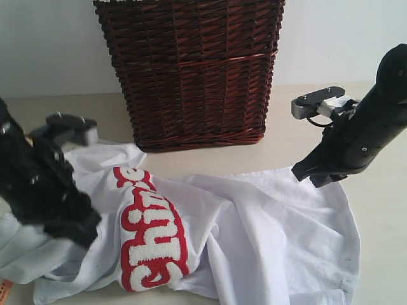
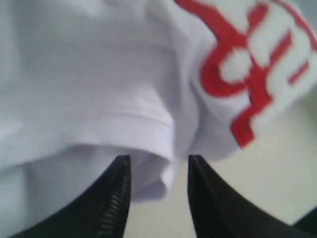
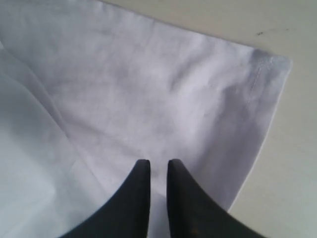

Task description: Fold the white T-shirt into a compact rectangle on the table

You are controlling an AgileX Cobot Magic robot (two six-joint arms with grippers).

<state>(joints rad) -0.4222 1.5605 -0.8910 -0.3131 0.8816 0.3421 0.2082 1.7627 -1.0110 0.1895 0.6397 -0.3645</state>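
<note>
The left pincer [image 2: 158,161] stands with its jaws apart, a folded hem of the white T-shirt [image 1: 267,222] lying just at its tips and nothing clamped. The right pincer [image 3: 158,163] is parted by only a slit and holds nothing, poised over smooth cloth near the shirt's far corner [image 3: 267,74]. The shirt lies rumpled and unfolded on the table [image 1: 381,254], its long axis running side to side between the two arms. The red-edged lettering [image 1: 152,235] is bunched toward the left arm, which is nearer the chest, while the right arm is nearer the bottom hem. Behind the shirt stands a dark wicker basket [image 1: 191,70]; its top is cropped out, so its contents cannot be told.
</note>
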